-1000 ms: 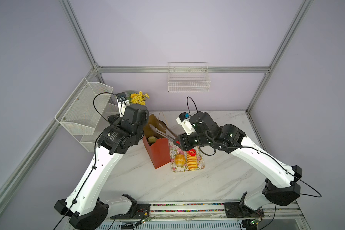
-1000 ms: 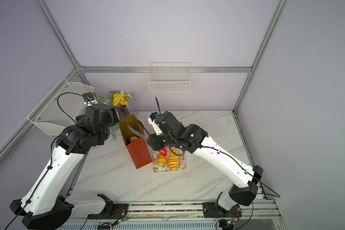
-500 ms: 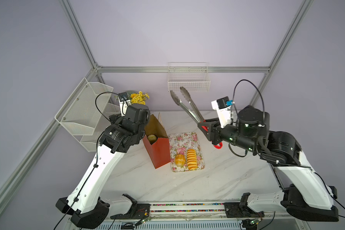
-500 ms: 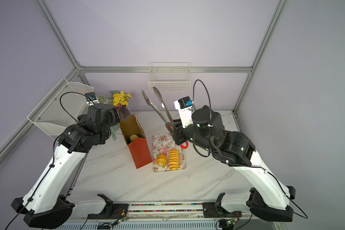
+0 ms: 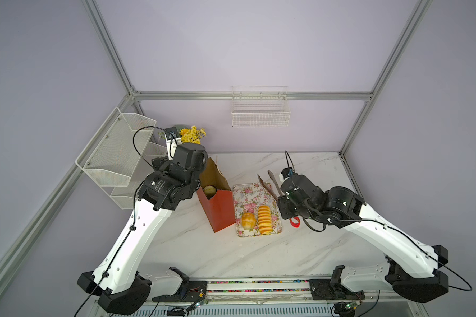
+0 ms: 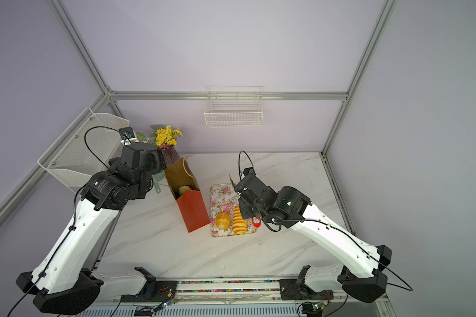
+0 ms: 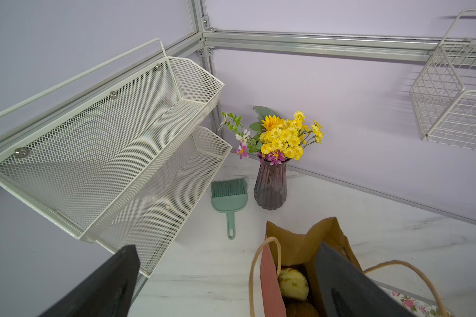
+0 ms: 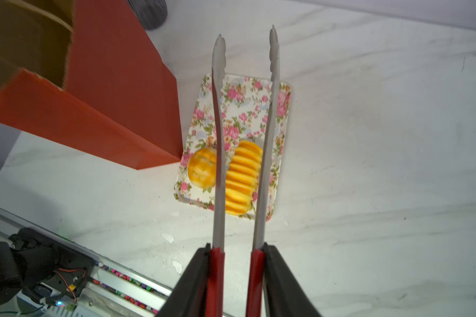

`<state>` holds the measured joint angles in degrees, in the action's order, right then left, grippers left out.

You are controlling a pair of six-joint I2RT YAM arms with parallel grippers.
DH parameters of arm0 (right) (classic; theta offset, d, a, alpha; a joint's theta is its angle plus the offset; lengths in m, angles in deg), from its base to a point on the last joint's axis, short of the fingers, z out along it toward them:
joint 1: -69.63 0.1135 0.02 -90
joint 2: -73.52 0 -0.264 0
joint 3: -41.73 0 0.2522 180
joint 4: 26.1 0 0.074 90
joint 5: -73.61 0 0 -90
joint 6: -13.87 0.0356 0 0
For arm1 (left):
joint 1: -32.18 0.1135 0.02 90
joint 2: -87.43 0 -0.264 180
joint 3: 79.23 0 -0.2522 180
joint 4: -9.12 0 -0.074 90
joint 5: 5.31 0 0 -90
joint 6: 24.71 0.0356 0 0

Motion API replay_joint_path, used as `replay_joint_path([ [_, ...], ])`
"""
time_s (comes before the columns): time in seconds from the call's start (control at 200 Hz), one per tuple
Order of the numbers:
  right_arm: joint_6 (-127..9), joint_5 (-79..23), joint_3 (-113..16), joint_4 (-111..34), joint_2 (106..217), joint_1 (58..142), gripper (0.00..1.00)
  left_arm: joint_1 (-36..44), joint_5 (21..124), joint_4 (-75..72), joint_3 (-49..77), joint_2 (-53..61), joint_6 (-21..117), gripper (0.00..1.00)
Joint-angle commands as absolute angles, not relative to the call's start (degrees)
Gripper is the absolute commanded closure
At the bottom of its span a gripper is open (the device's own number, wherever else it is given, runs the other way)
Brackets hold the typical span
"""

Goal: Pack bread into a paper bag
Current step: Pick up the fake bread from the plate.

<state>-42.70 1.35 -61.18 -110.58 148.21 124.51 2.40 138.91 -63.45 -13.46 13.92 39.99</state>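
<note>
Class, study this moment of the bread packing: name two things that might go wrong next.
1. The ribbed loaf lies beside the round bun, so the open tongs in the right tool may knock the bun when closing.
2. The paper bag is tall and narrow, with the fingers of the left tool outside; the long loaf may catch its rim.

Soft, even overhead light in both top views; I see only faint shadows on the desk (image 5: 231, 255). My right wrist view blurs the paper bag (image 8: 116, 90) up close; the wire basket (image 7: 451, 82) is sharp in the left wrist view.
</note>
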Motion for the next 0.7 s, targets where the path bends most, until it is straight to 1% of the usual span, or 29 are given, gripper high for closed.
replay_joint_path([
  [0.0, -36.5, -2.1, -59.3, -111.2, 145.3, 124.7, 0.65, 2.0, 138.5, -60.8, -12.8, 13.6, 40.2, 0.00],
  [0.235, -36.2, -13.7, -57.6, -108.6, 146.3, 124.7, 0.61, 2.0, 137.8, -60.5, -12.6, 12.8, 40.2, 0.00],
  [0.375, -35.6, -16.0, -57.9, -110.2, 147.3, 124.7, 0.59, 2.0, 137.8, -60.4, -12.4, 12.9, 40.2, 0.00],
  [0.695, -36.6, -22.2, -57.2, -112.6, 151.7, 124.8, 0.59, 2.0, 137.9, -60.4, -11.8, 13.3, 40.2, 0.00],
])
